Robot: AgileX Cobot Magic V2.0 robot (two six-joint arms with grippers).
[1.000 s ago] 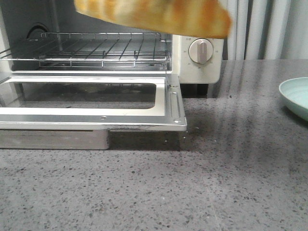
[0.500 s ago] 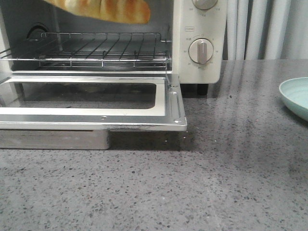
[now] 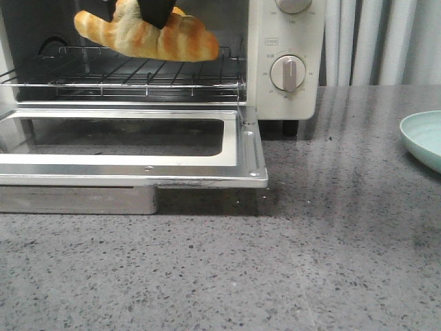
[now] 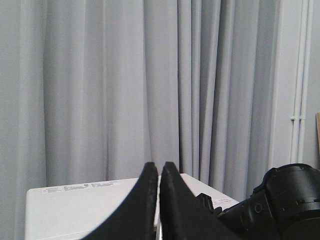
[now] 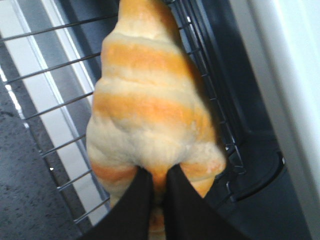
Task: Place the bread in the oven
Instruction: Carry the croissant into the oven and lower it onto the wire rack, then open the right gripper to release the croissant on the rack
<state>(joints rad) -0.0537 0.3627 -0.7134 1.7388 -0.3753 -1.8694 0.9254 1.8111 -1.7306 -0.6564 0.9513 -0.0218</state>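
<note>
The bread [image 3: 148, 36], a golden-brown roll with cream stripes, hangs just above the wire rack [image 3: 148, 76] in the mouth of the cream-white oven [image 3: 286, 41]. The oven door [image 3: 138, 148] lies folded down and open. My right gripper [image 3: 131, 21] comes in from above and is shut on the bread. In the right wrist view its black fingers [image 5: 160, 175] pinch the bread [image 5: 150, 100] at one end over the rack [image 5: 55, 105]. My left gripper [image 4: 159, 167] is shut and empty, raised above the oven's top [image 4: 75, 205], facing the curtain.
A metal tray [image 3: 76, 200] sits under the open door. A pale green plate [image 3: 424, 138] lies at the right edge of the speckled grey counter [image 3: 310, 262]. Round knobs [image 3: 287, 73] are on the oven's right panel. Grey curtains hang behind.
The bread has moved left and down, from in front of the oven's upper right into the oven opening just above the rack. The right gripper's fingers now show.
</note>
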